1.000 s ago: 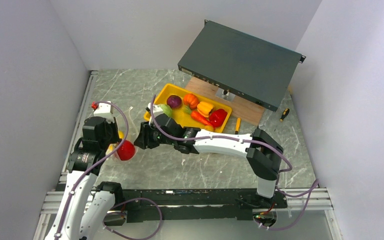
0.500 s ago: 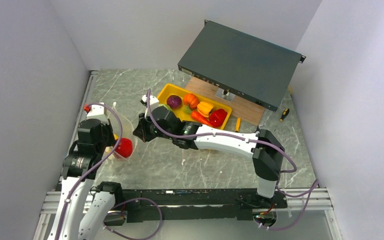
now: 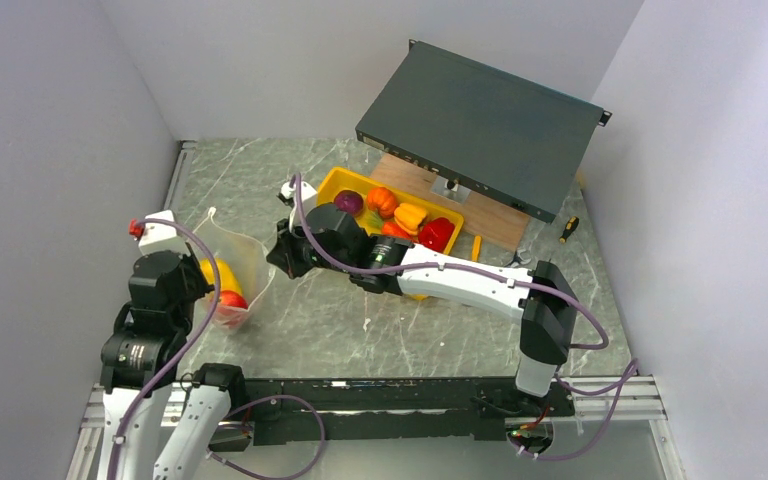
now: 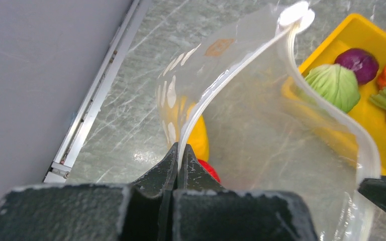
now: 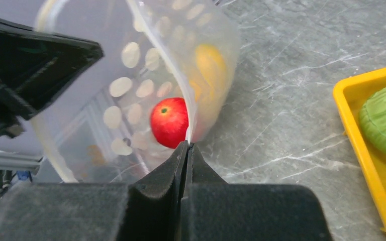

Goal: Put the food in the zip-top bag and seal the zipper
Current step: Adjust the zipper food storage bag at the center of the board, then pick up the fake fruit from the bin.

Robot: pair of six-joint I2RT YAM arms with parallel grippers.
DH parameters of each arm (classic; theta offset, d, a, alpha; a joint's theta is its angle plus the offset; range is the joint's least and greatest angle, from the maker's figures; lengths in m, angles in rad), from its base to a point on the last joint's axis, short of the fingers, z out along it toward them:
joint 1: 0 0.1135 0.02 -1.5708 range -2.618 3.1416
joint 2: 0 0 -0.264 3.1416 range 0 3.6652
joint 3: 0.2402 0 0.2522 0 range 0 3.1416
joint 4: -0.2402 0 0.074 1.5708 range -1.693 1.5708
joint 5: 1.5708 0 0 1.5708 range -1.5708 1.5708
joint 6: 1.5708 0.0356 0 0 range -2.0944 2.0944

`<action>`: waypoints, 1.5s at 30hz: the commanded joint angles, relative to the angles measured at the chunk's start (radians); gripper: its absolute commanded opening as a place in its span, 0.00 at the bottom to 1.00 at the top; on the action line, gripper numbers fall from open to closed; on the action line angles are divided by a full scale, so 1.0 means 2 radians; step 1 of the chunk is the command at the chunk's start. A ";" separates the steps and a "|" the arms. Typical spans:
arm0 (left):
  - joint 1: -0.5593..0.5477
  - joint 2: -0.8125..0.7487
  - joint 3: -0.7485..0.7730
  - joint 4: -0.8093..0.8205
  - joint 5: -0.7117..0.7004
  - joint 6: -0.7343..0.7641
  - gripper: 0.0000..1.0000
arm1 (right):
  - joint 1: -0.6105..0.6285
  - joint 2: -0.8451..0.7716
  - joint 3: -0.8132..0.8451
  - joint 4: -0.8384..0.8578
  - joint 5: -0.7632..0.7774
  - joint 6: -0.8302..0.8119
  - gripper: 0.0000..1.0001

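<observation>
The clear zip-top bag stands open at the table's left, stretched between both grippers. My left gripper is shut on the bag's rim at its left side. My right gripper is shut on the opposite rim. The zipper curves open along the mouth. A red apple and a yellow piece lie inside the bag. In the yellow tray lie a green cabbage, a purple piece, an orange pumpkin, a yellow pepper and a red pepper.
A dark grey flat box leans over a wooden board behind the tray. A small screwdriver lies beside the tray and another near the right wall. A metal rail runs along the left wall.
My left gripper has moved left and nearer, my right gripper slightly farther back. The bag's mouth has spread open between them, and the red and yellow pieces now sit low inside it.
</observation>
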 commanded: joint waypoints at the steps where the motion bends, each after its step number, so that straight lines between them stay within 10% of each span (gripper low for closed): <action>1: -0.001 0.000 -0.037 0.029 0.005 0.010 0.00 | 0.002 -0.007 0.017 0.004 -0.030 -0.007 0.00; 10: -0.001 0.009 -0.087 0.084 0.028 0.034 0.00 | 0.003 0.002 0.035 -0.023 -0.028 -0.014 0.16; 24: -0.001 0.033 -0.100 0.106 0.030 0.038 0.00 | 0.002 -0.083 -0.001 -0.054 0.048 -0.047 0.69; 38: -0.001 0.043 -0.100 0.106 0.043 0.041 0.00 | -0.030 -0.170 -0.120 -0.096 0.285 -0.098 0.90; 45: -0.002 0.043 -0.100 0.106 0.044 0.041 0.00 | -0.094 -0.134 -0.143 -0.189 0.365 0.053 0.97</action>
